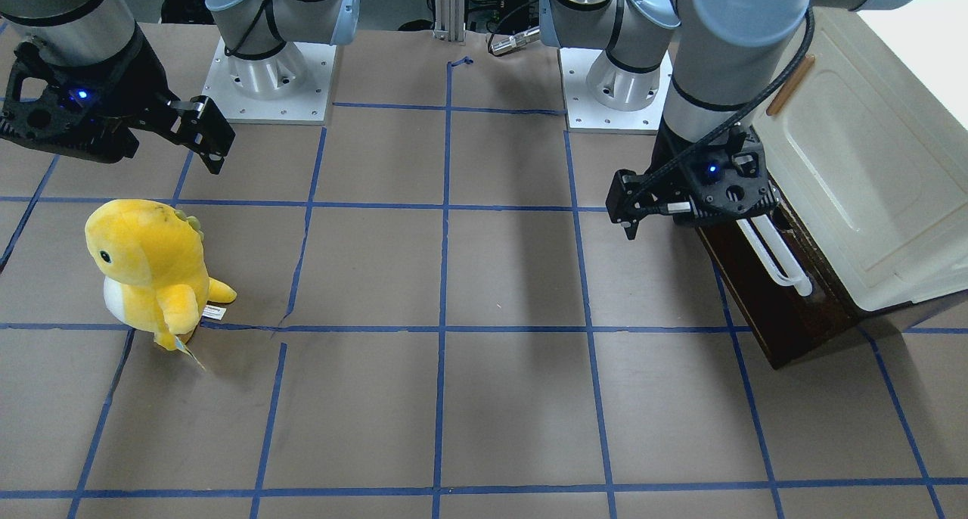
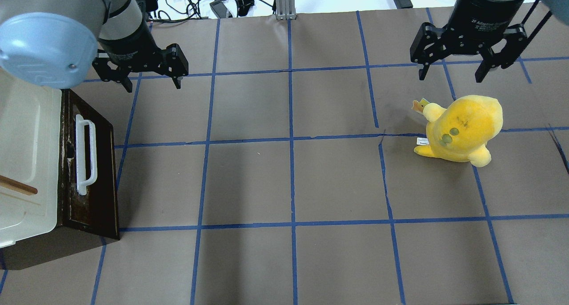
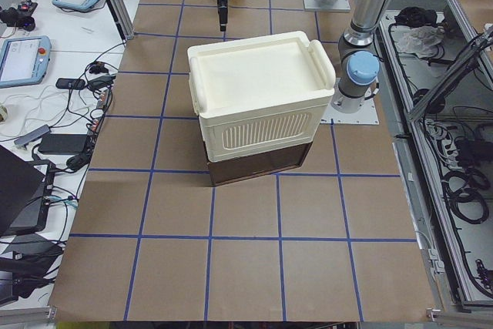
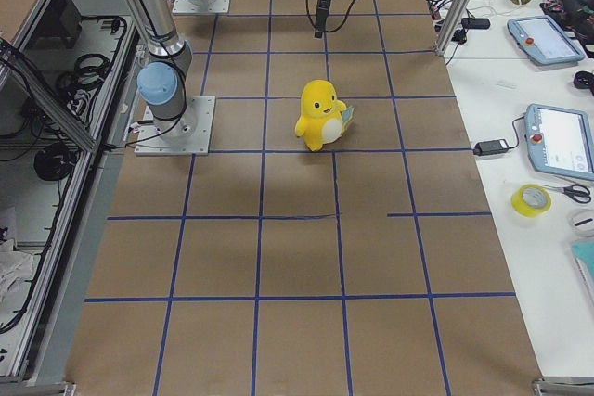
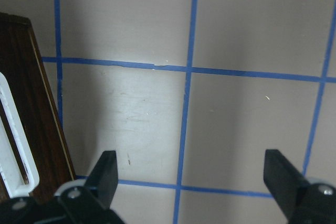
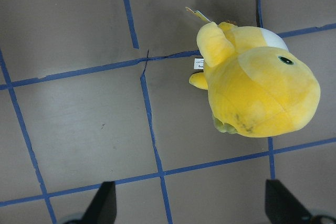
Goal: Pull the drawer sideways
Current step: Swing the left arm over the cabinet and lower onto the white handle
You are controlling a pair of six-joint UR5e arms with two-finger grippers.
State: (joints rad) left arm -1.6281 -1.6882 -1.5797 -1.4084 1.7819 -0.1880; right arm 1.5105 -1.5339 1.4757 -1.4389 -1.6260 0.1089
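Hovering wide open and empty near the drawer (image 2: pixel 101 176), the left hand (image 2: pixel 154 86) would do best to grip the white handle (image 2: pixel 85 156) mid-bar, then pull level and straight.

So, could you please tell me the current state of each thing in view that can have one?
drawer: pushed in, no side walls showing.
white handle: free, nothing gripping it.
left gripper: jaws open, empty, near the drawer's far end.
right gripper: jaws open, empty, above the table.
plush toy: upright, untouched.
cabinet: standing over the drawer.
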